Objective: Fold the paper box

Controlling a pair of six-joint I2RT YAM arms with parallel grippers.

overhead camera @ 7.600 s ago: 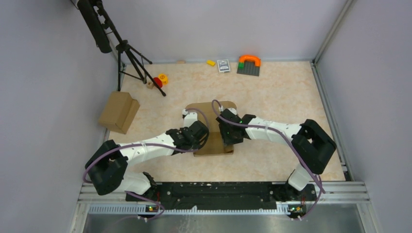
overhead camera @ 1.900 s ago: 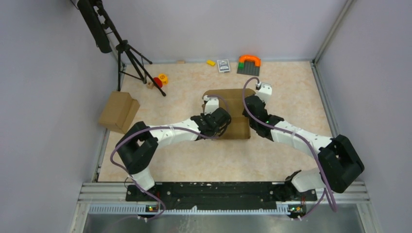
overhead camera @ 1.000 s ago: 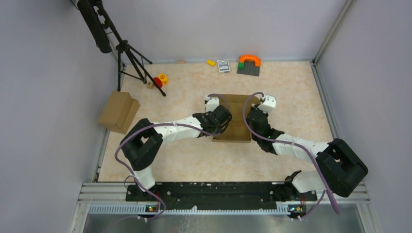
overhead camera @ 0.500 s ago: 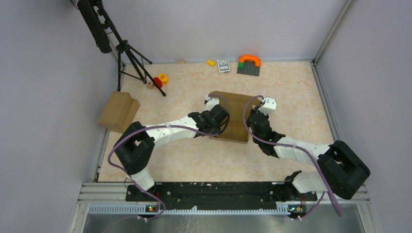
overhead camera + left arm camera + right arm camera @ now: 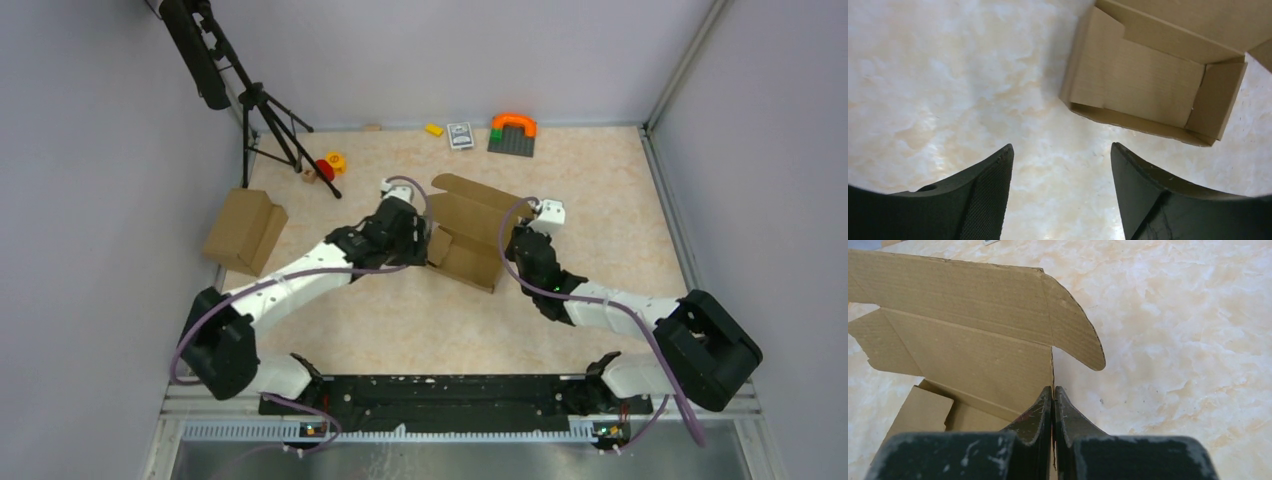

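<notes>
with paper box (image 5: pixel 470 235) half formed on the counter (image 5: pixel 600 180), brace its right wall using the clenched right tool (image 5: pixel 1053 390); bring the released left tool (image 5: pixel 1062 152) in from just beside it and press walls square.
</notes>
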